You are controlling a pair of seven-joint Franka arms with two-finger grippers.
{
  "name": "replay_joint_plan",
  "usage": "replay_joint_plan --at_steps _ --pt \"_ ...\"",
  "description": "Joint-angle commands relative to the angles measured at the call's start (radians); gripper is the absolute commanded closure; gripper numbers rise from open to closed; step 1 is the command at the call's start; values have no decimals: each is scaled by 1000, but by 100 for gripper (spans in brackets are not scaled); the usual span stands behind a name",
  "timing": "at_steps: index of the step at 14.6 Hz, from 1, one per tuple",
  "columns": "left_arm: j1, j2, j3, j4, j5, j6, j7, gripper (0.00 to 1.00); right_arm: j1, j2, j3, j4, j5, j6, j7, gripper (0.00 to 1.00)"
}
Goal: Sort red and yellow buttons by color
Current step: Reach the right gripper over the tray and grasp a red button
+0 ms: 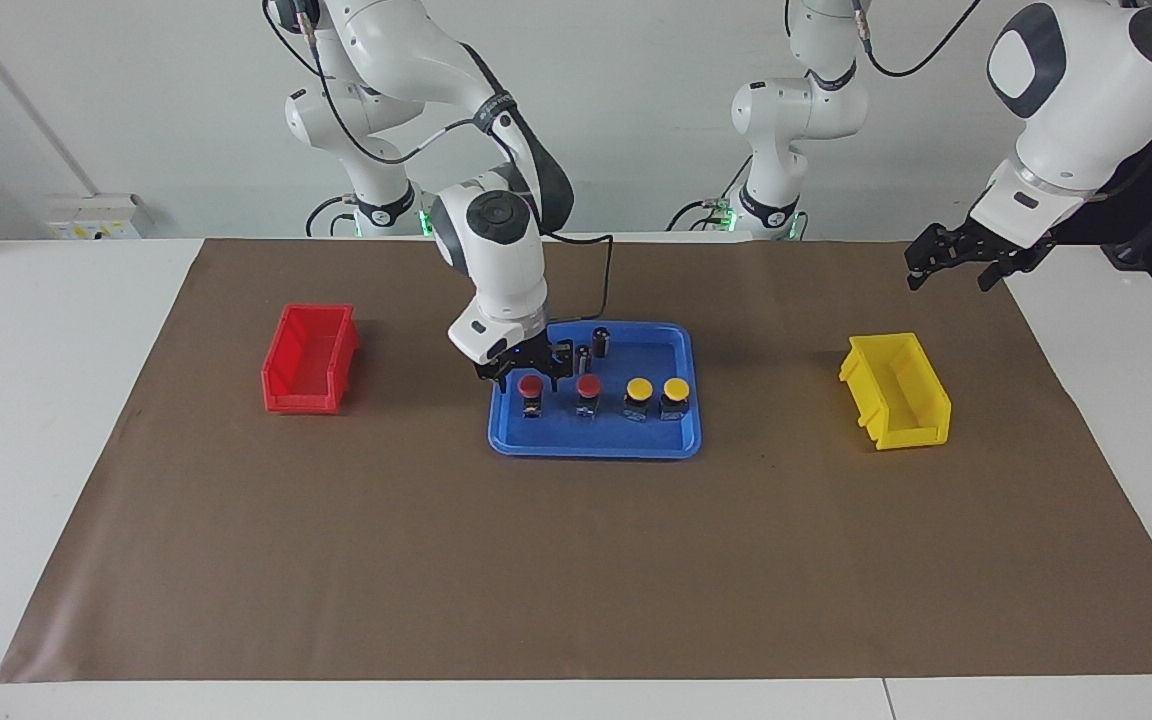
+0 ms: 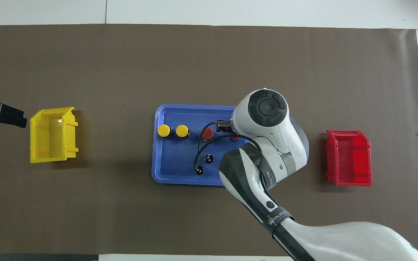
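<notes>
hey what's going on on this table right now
Two robot arms are sorting buttons by color. All four are in the blue tray: two red buttons and two yellow buttons in a row. The right tool is down over the red button at the row's end toward the red bin. The left tool waits in the air near the yellow bin. Both bins look empty.
</notes>
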Motion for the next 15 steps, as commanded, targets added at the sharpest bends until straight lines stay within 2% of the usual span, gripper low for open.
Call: replay_joint_plan --at_steps 1,10,13,15 --pt "5 -36 -4 -51 15 33 6 0 12 -22 -1 -42 -49 34 11 26" --pt "4 -59 -6 -114 15 119 3 0 12 -28 -1 -81 -49 89 2 37" --pt "2 -61 -7 -120 15 124 2 0 15 -29 -1 -85 -49 93 2 49" --pt "-15 -55 -9 -130 13 149 -47 0 15 -28 -1 -85 -49 94 1 64"
